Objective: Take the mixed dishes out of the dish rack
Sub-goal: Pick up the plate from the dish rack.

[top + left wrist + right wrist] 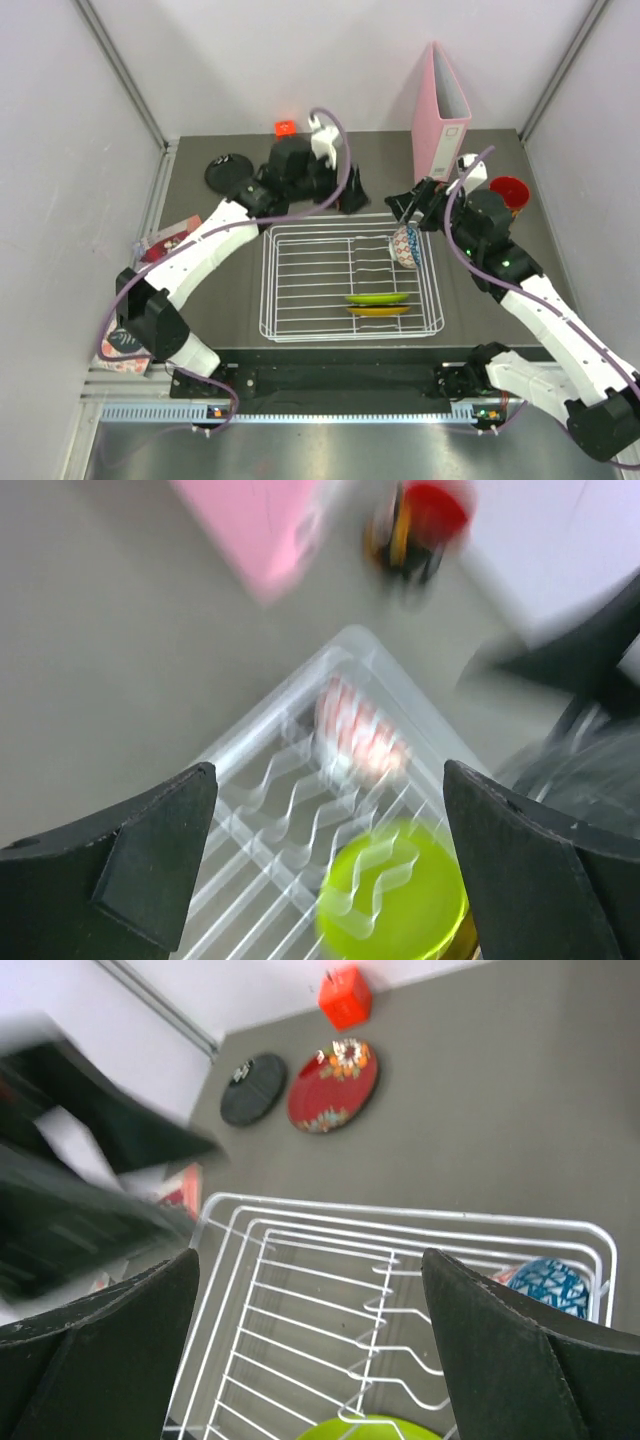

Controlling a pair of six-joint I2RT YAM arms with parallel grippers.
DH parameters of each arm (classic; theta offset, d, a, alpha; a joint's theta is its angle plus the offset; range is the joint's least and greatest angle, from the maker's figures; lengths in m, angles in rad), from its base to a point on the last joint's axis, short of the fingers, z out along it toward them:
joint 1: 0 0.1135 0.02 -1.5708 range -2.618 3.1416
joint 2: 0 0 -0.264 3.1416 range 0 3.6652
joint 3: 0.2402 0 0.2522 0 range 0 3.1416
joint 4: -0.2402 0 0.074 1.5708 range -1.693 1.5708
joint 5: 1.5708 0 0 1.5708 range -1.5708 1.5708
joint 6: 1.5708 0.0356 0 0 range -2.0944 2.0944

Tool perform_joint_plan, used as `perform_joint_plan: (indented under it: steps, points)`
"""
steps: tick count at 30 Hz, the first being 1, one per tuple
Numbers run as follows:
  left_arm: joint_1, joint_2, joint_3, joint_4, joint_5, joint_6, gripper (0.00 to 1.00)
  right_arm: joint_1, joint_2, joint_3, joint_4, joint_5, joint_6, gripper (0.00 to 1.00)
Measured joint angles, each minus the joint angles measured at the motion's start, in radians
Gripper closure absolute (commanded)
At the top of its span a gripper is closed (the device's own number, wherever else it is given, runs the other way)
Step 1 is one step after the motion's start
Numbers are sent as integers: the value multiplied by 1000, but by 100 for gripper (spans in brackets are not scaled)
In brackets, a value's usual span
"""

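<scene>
The white wire dish rack [266, 290] sits mid-table. A lime green plate [377, 298] and a gold plate [378, 311] stand on edge in its near right part. A blue-white bowl [405, 246] leans in its far right corner. A black plate [228, 172] lies on the table at far left, with a dark red patterned plate [333, 1086] beside it. A red cup [510, 192] stands at far right. My left gripper [350, 199] hovers open at the rack's far edge. My right gripper [406, 206] is open above the bowl. Both are empty.
A pink binder [440, 110] stands upright at the back right. A small orange-red cube [284, 128] sits at the back wall. Packets [165, 240] lie at the left edge. The left wrist view is motion-blurred.
</scene>
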Motion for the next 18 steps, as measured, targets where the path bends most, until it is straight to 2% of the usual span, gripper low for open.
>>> perform_joint_plan:
  steps: [6,10,13,16,18]
  points:
    - [-104,-126,-457,60,-9,173,1,0,-82,11,-20,34,-13,8]
    - [-171,-301,-705,126,-2,276,1,0,-102,11,-40,60,-18,8]
    - [-182,-418,-759,151,19,340,1,0,-113,11,-49,72,-19,8]
    - [-217,-453,-758,214,21,400,1,0,-119,11,-53,79,-20,9]
    - [-250,-452,-761,233,19,439,6,0,-120,11,-55,81,-19,9]
